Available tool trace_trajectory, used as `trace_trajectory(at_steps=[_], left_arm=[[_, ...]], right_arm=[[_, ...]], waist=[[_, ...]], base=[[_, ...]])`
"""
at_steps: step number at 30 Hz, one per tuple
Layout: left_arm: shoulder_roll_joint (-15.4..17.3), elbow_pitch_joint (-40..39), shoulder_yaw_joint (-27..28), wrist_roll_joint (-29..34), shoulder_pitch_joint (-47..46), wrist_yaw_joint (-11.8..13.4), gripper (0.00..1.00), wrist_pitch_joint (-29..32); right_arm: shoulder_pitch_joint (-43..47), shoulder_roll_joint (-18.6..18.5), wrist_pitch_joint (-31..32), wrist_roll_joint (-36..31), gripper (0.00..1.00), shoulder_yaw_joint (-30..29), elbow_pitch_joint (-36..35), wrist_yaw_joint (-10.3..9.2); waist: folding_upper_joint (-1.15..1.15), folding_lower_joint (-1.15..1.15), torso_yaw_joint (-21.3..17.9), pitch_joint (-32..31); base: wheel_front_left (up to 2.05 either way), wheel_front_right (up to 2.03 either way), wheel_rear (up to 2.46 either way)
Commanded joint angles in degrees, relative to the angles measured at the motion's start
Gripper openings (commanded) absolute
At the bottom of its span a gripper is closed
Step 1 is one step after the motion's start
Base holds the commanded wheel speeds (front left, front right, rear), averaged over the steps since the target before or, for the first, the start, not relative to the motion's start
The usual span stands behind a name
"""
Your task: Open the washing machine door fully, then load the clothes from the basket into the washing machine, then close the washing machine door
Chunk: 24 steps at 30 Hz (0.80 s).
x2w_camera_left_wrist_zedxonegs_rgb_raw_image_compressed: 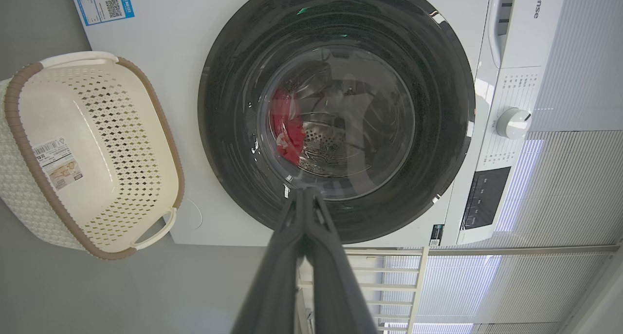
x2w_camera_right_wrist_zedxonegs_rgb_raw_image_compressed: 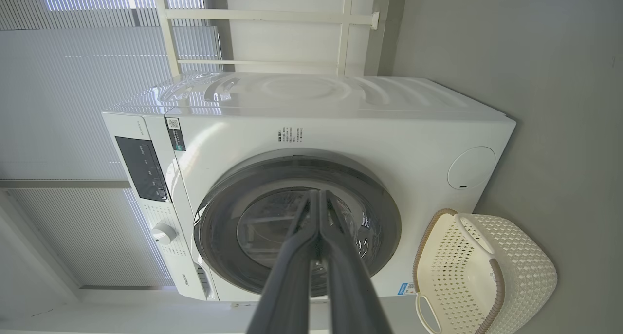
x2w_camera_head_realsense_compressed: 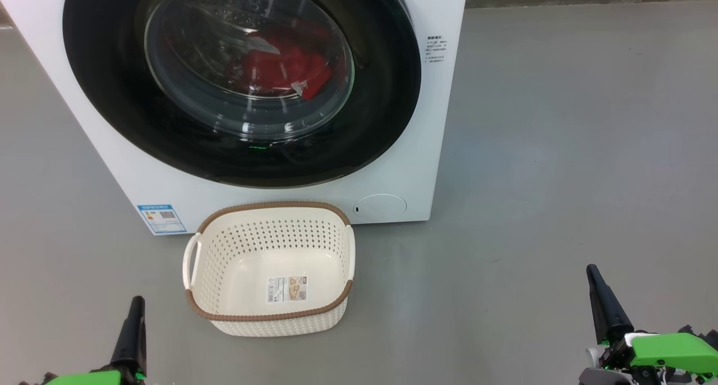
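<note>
The washing machine (x2w_camera_head_realsense_compressed: 426, 121) (x2w_camera_left_wrist_zedxonegs_rgb_raw_image_compressed: 160, 37) (x2w_camera_right_wrist_zedxonegs_rgb_raw_image_compressed: 340, 129) stands on the floor with its round black-rimmed door (x2w_camera_head_realsense_compressed: 112, 110) (x2w_camera_left_wrist_zedxonegs_rgb_raw_image_compressed: 233, 129) (x2w_camera_right_wrist_zedxonegs_rgb_raw_image_compressed: 384, 212) closed flush against the front. Red clothes (x2w_camera_head_realsense_compressed: 280, 65) (x2w_camera_left_wrist_zedxonegs_rgb_raw_image_compressed: 287, 129) lie inside the drum, seen through the glass. The cream basket (x2w_camera_head_realsense_compressed: 269, 228) (x2w_camera_left_wrist_zedxonegs_rgb_raw_image_compressed: 97, 144) (x2w_camera_right_wrist_zedxonegs_rgb_raw_image_compressed: 486, 270) sits empty on the floor right in front of the machine, a paper label on its bottom. My left gripper (x2w_camera_head_realsense_compressed: 136, 302) (x2w_camera_left_wrist_zedxonegs_rgb_raw_image_compressed: 304, 192) is shut and holds nothing, low at the left, back from the basket. My right gripper (x2w_camera_head_realsense_compressed: 592, 270) (x2w_camera_right_wrist_zedxonegs_rgb_raw_image_compressed: 319, 194) is shut too, low at the right.
Grey floor (x2w_camera_head_realsense_compressed: 561, 149) spreads wide to the right of the machine and around the basket. A control panel with a white knob (x2w_camera_left_wrist_zedxonegs_rgb_raw_image_compressed: 512, 123) runs along the machine's top front. Window blinds (x2w_camera_right_wrist_zedxonegs_rgb_raw_image_compressed: 73, 81) and a white frame stand behind the machine.
</note>
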Motion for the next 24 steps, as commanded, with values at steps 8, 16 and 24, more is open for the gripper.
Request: trace_trajectory(at_steps=[8, 16, 24], left_arm=[[0.8, -1.1, 2.0, 0.0, -2.2, -0.2, 0.00, 0.3], [0.8, -1.1, 2.1, 0.1, -2.3, -0.2, 0.00, 0.4], [0.7, -1.1, 2.2, 0.2, -2.3, -0.2, 0.00, 0.4]], right_arm=[[-1.6, -0.1, 0.4, 0.0, 0.00, 1.2, -1.4, -0.06], [-1.6, -0.1, 0.4, -0.1, 0.00, 1.2, -1.4, -0.06], [-1.6, 0.0, 0.4, -0.1, 0.00, 1.1, -1.4, -0.06]], waist=[[0.00, 0.00, 0.0, 0.0], [0.00, 0.00, 0.0, 0.0], [0.00, 0.00, 0.0, 0.0]], base=[[0.00, 0.00, 0.00], [0.00, 0.00, 0.00], [0.00, 0.00, 0.00]])
